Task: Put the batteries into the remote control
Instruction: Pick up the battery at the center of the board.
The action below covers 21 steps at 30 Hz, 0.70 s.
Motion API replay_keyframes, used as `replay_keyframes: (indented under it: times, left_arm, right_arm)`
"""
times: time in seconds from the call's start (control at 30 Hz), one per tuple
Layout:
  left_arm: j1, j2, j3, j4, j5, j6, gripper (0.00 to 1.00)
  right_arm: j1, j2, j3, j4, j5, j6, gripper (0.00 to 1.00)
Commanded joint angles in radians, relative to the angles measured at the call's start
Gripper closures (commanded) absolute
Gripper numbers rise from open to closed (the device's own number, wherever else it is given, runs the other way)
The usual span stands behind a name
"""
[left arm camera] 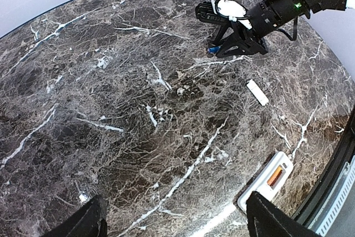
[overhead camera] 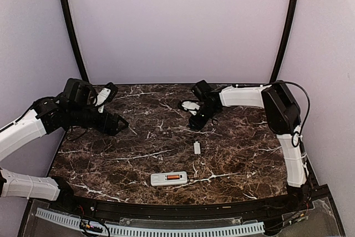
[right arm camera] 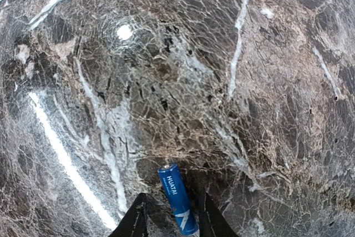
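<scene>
Fingers (right arm camera: 138, 219) of your right gripper (right arm camera: 173, 215) flank the blue battery (right arm camera: 176, 198), grip uncertain; your left gripper (left arm camera: 176, 215) hangs wide open; the orange battery (overhead camera: 174, 177) sits in the remote control (overhead camera: 161, 180).

Left tool (left arm camera: 176, 217) hovers wide open (raised, angled forward); right tool (right arm camera: 171, 215) points down, jaws narrowly parted.

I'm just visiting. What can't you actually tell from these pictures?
- Whether the right hand is pinching the blue battery: in the right wrist view, the bottom edge cuts off the fingers.
- The remote control buttons: in the top view the battery side faces up, hiding them.
- One end of the remote: in the left wrist view, a finger of the left hand covers it.
- The small white piece: too small to identify in any view.
</scene>
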Motion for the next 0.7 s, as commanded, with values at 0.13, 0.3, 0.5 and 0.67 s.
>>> replay_keyframes:
  times: [0.13,0.3,0.5,0.67]
  left_arm:
    - [0.008,0.006,0.016,-0.016,0.001,0.015,0.14]
    - [0.008,-0.001,0.014,-0.018,-0.001,0.011,0.14]
    - [0.008,-0.006,0.012,-0.022,-0.003,0.012,0.14]
    - [0.008,-0.008,0.013,-0.022,-0.005,0.014,0.14]
  right_arm:
    - [0.022,0.049,0.001,-0.015,0.007,-0.046,0.78]
    - [0.028,0.071,0.030,-0.034,0.013,-0.045,0.85]
    - [0.034,0.083,0.052,-0.060,0.038,-0.046,0.91]
    - [0.036,0.069,0.060,-0.093,0.037,-0.033,1.00]
